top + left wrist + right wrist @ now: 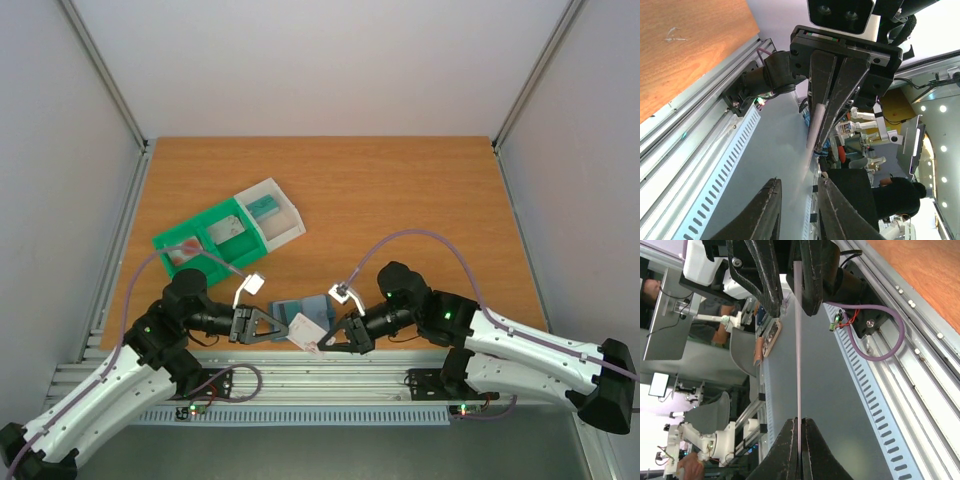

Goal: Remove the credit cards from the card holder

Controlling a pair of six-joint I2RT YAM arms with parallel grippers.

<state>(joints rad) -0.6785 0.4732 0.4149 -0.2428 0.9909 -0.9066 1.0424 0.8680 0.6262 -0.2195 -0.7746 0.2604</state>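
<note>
The slate-blue card holder (303, 308) lies at the table's near edge, partly hidden by both grippers. A whitish credit card (306, 333) with pink marks is held in the air just in front of it. My right gripper (323, 345) is shut on this card. In the right wrist view (799, 426) the card (798, 350) shows edge-on and reaches up between the left gripper's fingers (765, 275). My left gripper (283, 328) is open, and in the left wrist view (800, 200) its fingertips stand apart on either side of the card's (816, 125) blurred free end.
A green-and-clear compartment tray (205, 222) stands at the back left, with a teal card (265, 207) in its clear part and a card with red marks (183, 255) in its green part. The aluminium rail (330, 380) runs along the near edge.
</note>
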